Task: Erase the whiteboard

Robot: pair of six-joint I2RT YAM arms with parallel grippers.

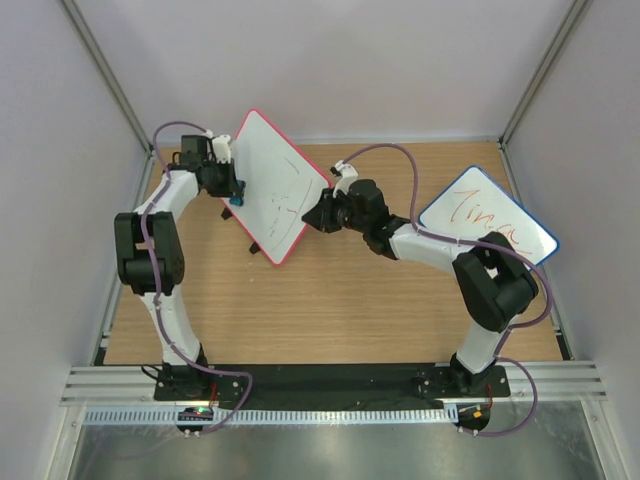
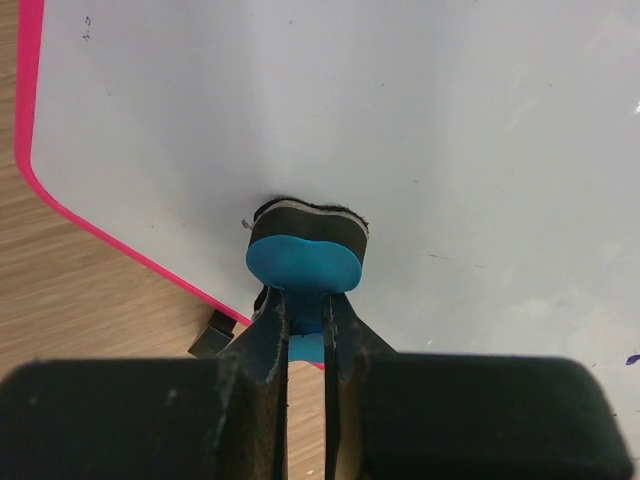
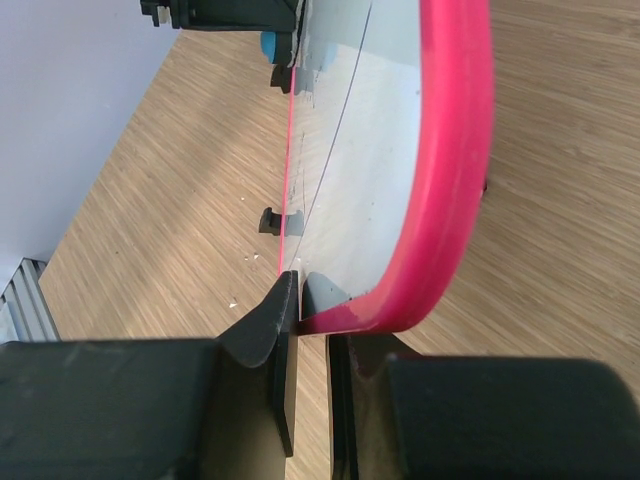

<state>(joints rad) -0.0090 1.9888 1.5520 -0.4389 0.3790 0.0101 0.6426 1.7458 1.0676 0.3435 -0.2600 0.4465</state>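
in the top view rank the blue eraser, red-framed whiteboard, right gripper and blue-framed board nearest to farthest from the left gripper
1. blue eraser, held in the left gripper
2. whiteboard, against the eraser
3. right gripper, clamped on the whiteboard's right edge
4. blue-framed board, far right

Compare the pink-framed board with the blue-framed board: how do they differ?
The pink-framed board is held up, tilted; the blue-framed board lies on the table. The pink-framed board shows only faint thin lines; the blue-framed board bears bold orange writing. Both are white, with rounded corners.
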